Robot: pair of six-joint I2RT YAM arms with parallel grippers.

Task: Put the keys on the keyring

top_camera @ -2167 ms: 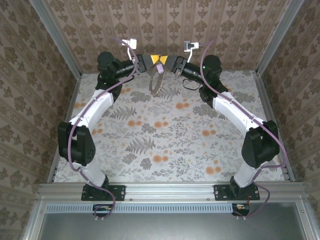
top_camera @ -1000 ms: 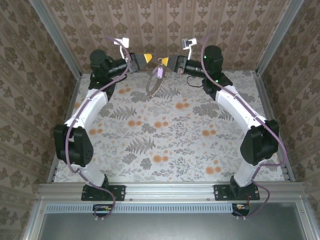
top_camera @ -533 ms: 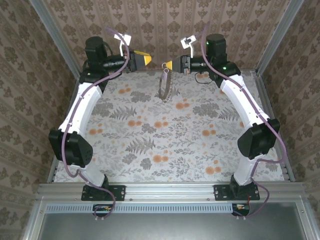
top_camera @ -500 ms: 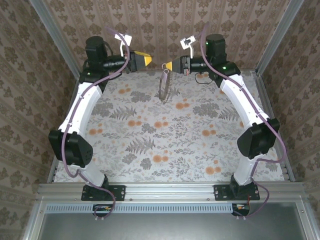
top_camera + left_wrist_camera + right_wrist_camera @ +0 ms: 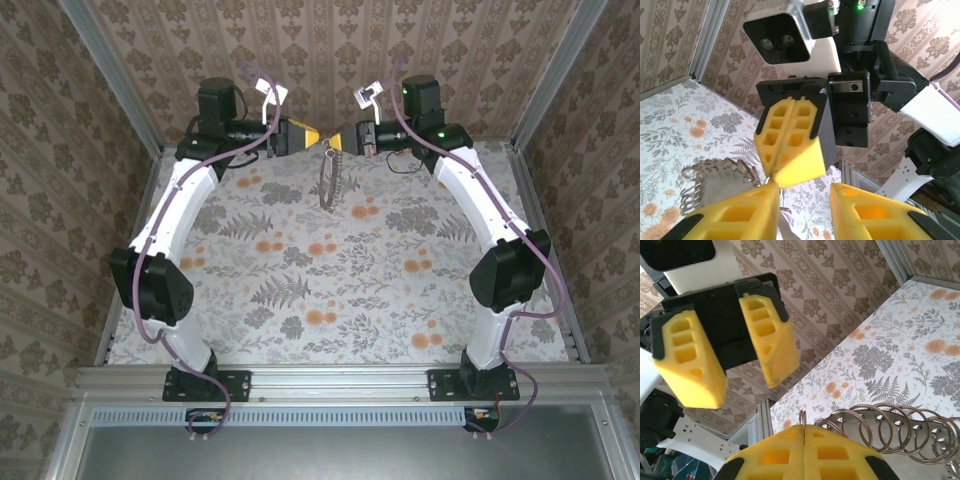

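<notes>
**One keyring aloft, one gripper clamped on it**

Two arms meet above the far end of the table (image 5: 330, 300). There is one keyring (image 5: 327, 182), a bunch of thin metal loops, and it hangs in the air from the right gripper (image 5: 336, 142). That gripper's two yellow fingers are pressed flat together on a single wire loop at the keyring's top. The left gripper (image 5: 312, 137) faces it from the other side of the keyring's top, tip near tip. Its two fingers are parted, with nothing between them.

The one key (image 5: 786, 217) is hard to make out. It is probably the small lilac scrap with a grey strip, low in the left wrist view just beside the keyring. How it hangs I cannot tell.

Below the keyring, the table has a pale surface printed with grey ferns and orange flowers. Three walls (image 5: 330, 45) of brown damask wallpaper stand behind and to either side of the keyring, joined by two aluminium posts (image 5: 112, 78).
</notes>
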